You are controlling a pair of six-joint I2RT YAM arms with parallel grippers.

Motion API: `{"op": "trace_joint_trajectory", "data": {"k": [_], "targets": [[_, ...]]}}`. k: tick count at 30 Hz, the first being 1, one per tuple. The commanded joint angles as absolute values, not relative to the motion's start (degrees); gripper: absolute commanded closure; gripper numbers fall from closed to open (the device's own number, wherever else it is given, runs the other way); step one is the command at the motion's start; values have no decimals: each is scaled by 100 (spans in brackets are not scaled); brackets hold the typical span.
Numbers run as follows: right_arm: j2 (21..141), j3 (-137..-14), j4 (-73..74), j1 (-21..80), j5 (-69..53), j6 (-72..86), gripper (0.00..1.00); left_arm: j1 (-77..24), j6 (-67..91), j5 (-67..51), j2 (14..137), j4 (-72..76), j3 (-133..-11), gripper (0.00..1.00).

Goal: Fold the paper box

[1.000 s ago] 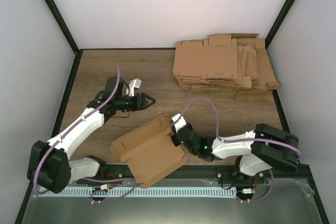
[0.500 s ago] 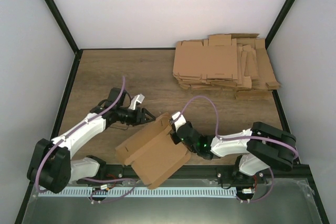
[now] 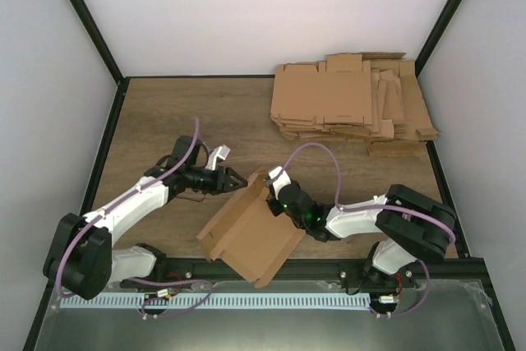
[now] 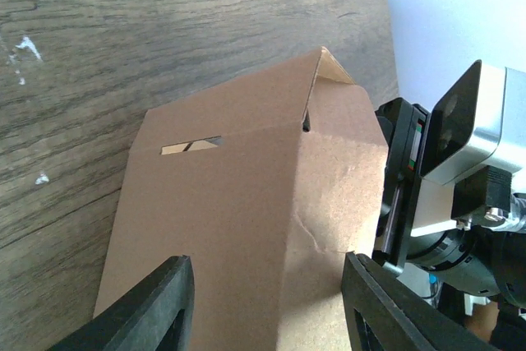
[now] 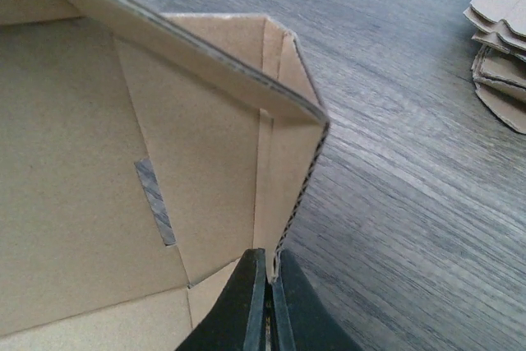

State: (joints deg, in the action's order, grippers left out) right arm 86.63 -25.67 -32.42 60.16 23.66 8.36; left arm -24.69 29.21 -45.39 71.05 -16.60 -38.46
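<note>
Wood tabletop (image 3: 156, 113), near edge: half-formed paper box (image 3: 251, 236), judged light, stiff, easily creased. Right gripper (image 5: 269, 262) pinched its wall edge; left gripper (image 3: 237, 178) gaped alongside. Best held near creases.

A pile of flat cardboard blanks (image 3: 353, 104) lies on the wooden surface (image 3: 205, 113), well beyond the right claw (image 3: 269, 196). Its sheets seem loosely overlapped.

This looks like a robot test lab: a left arm (image 3: 131, 199) and a right arm (image 3: 362, 221) sit on a wooden table (image 3: 164, 113) inside white walls (image 3: 263, 14) and black posts (image 3: 85, 18), with a cardboard pile (image 3: 353, 104) well beyond the right gripper (image 5: 269, 285).
</note>
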Motion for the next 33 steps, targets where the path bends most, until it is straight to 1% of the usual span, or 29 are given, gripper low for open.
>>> {"op": "trace_joint_trajectory", "data": {"k": [1, 10, 18, 20, 24, 28, 33], "targets": [[8682, -2734, -3321, 5990, 2267, 719, 99, -2699, 3084, -4398, 7241, -1344, -3864, 48], [8378, -2621, -2802, 6054, 1953, 1107, 99, -3101, 3251, -3806, 7342, -1312, -3911, 55], [8380, -2520, -2660, 6298, 2550, 1480, 99, -3190, 3335, -3624, 7293, -1257, -3880, 57], [8279, -2381, -2781, 6286, 2595, 1493, 99, -3190, 3336, -3586, 7245, -1246, -3887, 56], [8253, -2366, -2811, 6263, 2531, 1430, 98, -3188, 3482, -3534, 7164, -993, -3872, 47], [8306, -2391, -2834, 6265, 2501, 1369, 98, -3249, 4159, -3605, 7135, -205, -3686, 45], [8319, -2392, -2848, 6266, 2502, 1324, 99, -3333, 4490, -3262, 7157, -19, -3675, 42]]}}
